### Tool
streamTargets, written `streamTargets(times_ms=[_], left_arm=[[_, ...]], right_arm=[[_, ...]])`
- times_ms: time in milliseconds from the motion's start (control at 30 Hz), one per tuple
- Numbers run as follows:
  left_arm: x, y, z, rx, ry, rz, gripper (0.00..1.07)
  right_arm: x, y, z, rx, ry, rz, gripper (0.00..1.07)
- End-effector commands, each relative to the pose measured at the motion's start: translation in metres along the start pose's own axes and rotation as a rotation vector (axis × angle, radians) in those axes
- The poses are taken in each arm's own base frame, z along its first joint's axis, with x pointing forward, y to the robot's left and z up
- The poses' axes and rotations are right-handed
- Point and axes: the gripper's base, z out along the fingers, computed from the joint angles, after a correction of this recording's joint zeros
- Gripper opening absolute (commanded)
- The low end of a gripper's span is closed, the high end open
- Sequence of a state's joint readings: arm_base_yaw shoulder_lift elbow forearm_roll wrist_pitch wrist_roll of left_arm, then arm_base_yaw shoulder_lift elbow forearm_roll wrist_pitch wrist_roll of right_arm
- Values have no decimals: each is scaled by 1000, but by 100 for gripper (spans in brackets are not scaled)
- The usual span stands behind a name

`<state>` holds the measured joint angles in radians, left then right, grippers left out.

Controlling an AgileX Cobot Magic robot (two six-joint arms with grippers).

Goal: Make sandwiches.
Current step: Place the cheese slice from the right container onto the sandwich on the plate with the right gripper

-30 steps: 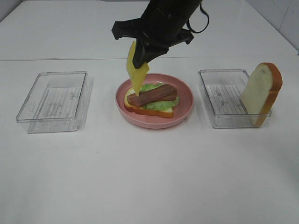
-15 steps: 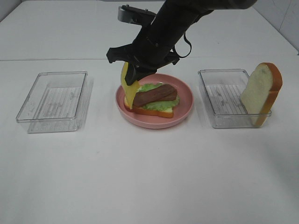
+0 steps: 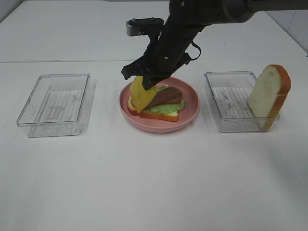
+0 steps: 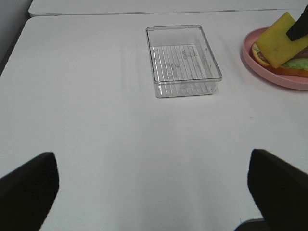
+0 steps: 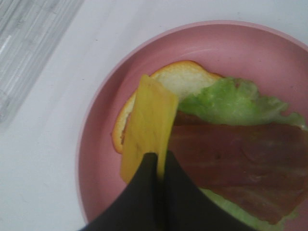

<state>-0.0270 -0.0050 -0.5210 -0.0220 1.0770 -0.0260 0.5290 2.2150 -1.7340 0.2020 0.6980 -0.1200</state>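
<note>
1. Since a second ago the right arm has come down and swung toward the plate; the cheese slice (image 3: 139,94), which hung well above the food, now hangs low with its lower edge at the left end of the stack.
2. Right gripper (image 3: 146,82) fingers (image 5: 144,192) are pinched together on one edge of the cheese slice, which hangs tilted, not yet lying flat; the right wrist view shows the slice over the bare end of the bottom bread.
3. Partly built sandwich (image 3: 161,103) lies in the pink plate (image 3: 190,103) at the middle of the table (image 3: 154,183); from below upward it is a bread slice (image 5: 180,77) with orange-brown crust, green lettuce (image 5: 231,98), and brown bacon (image 5: 231,154) laid across the lettuce.
4. Second bread slice (image 3: 269,96) stands on edge, leaning at the far-right end of the right clear tray (image 3: 226,98), well apart from the plate.
5. Left clear tray (image 3: 55,103) sits on the left side of the table with nothing in it that shows.
6. Left gripper (image 4: 154,192) hangs over bare table near the left tray; its fingers (image 4: 29,187) stand wide apart and hold nothing; it is out of the high view.
</note>
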Motion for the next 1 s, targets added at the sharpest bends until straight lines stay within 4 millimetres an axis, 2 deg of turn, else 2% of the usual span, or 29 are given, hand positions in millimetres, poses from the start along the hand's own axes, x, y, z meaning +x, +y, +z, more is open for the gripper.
streamTargets(times_ms=[33, 600, 633, 667, 700, 733, 767, 800, 833, 867, 900, 933, 967, 1000], left_arm=[[0, 0, -1, -1, -9, 1, 100], [0, 0, -1, -1, -9, 1, 100], [0, 0, -1, -1, -9, 1, 100], [0, 0, -1, -1, -9, 1, 100], [0, 0, -1, -1, -9, 1, 100], [0, 0, -1, -1, -9, 1, 100], [0, 0, -1, -1, -9, 1, 100], [0, 0, -1, -1, -9, 1, 100], [0, 0, -1, -1, -9, 1, 100], [0, 0, -1, -1, -9, 1, 100], [0, 0, -1, -1, -9, 1, 100], [0, 0, -1, -1, -9, 1, 100], [0, 0, -1, -1, -9, 1, 100], [0, 0, -1, -1, -9, 1, 100]], right_arm=[[-1, -4, 1, 53, -4, -30, 0], [3, -7, 0, 87, 36, -44, 0], [3, -7, 0, 87, 36, -40, 7], [3, -7, 0, 87, 36, -40, 7], [3, -7, 0, 87, 37, -40, 19], [3, -7, 0, 87, 38, -41, 26], [3, -7, 0, 87, 38, -41, 26], [3, -7, 0, 87, 39, -42, 38], [3, -7, 0, 87, 39, -42, 38], [3, -7, 0, 87, 43, -42, 52], [3, -7, 0, 89, 44, -44, 57], [3, -7, 0, 89, 44, -44, 57], [4, -8, 0, 93, 48, -48, 66], [4, -8, 0, 93, 48, -48, 66]])
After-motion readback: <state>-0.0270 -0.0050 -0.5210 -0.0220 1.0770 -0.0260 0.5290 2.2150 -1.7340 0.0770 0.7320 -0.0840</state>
